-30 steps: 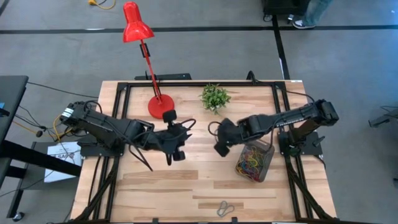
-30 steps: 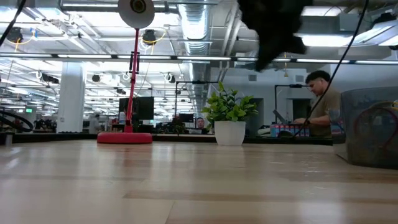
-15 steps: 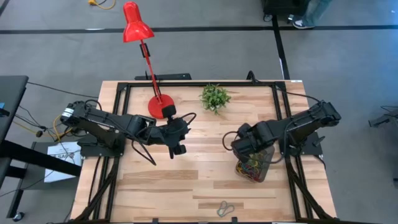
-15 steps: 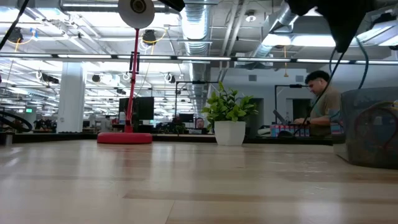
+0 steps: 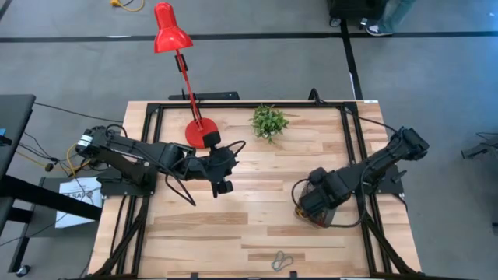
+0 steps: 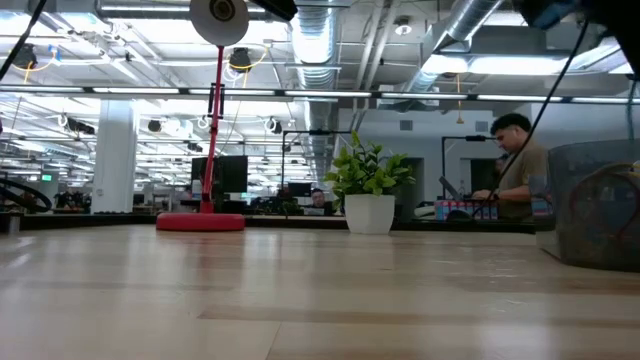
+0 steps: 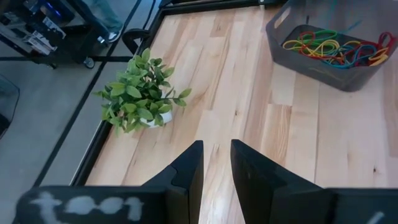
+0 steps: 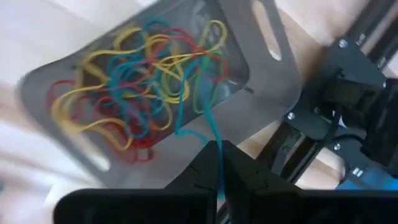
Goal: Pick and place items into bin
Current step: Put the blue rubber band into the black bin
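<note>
- Left end effector [image 5: 223,185] hovers over the table [image 5: 233,233] near the lamp base [image 5: 199,132], fingers [image 7: 188,171] slightly spread, holding nothing.
- Plant [image 5: 268,121] stands at the far edge.
- A loose band [image 5: 280,259] lies at the near edge.
- Right end effector [image 8: 219,163] sits above the bin [image 8: 261,93], pinching a blue band [image 8: 208,124] that trails down into the pile of bands [image 8: 143,87].

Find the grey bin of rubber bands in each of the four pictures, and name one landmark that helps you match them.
High view: bin right of centre, mostly under the right arm.
Low view: bin at the right edge.
Left wrist view: bin at the top right.
Right wrist view: bin fills the middle.
Shared landmark: the potted plant, seen in three views.
</note>
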Available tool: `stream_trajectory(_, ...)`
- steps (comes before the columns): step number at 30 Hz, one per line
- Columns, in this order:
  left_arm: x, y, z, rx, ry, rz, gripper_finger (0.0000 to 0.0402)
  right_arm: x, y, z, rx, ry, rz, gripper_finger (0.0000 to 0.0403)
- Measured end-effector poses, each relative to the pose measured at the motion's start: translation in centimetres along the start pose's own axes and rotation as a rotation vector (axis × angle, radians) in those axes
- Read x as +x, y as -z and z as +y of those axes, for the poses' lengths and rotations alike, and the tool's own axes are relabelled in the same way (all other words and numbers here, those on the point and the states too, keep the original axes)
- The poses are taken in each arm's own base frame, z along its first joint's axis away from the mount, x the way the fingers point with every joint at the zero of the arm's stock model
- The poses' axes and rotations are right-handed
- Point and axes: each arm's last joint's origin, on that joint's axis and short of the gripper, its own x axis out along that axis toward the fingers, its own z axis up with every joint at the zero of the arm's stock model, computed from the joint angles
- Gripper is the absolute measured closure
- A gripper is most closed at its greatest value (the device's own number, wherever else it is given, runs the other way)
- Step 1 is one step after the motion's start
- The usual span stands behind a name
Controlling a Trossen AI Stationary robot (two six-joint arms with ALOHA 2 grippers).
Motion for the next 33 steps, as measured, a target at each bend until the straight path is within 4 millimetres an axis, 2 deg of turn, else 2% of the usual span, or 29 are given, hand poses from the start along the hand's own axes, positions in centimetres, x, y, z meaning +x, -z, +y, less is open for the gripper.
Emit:
stream_trajectory(6, 0.0, 0.0, 0.0, 0.000, 0.000, 0.000, 0.0329, 3.1, 0.5, 0.1, 0.068, 0.057, -0.003, 0.0374)
stream_trajectory(9, 0.0, 0.0, 0.0, 0.000, 0.011, 0.002, 0.0329, 4.2, 0.2, 0.6, 0.073, 0.012, 0.011, 0.0358)
stream_trajectory(13, 0.0, 0.0, 0.0, -0.010, 0.012, 0.002, 0.0329, 4.7, -0.3, 1.6, 0.053, -0.097, 0.012, 0.0336)
stream_trajectory(20, 0.0, 0.0, -0.1, -0.012, 0.023, 0.004, 0.0329, 4.3, -1.2, 2.3, -0.004, -0.198, 0.007, 0.0307)
stream_trajectory(28, 0.0, 0.0, -0.2, -0.014, 0.055, 0.010, 0.0329, 1.2, -1.6, 4.0, -0.372, -0.408, -0.109, 0.0301)
stream_trajectory(33, 0.0, 0.0, -0.2, -0.014, 0.054, 0.010, 0.0329, 0.1, -1.5, 5.6, -0.620, -0.556, -0.245, 0.0300)
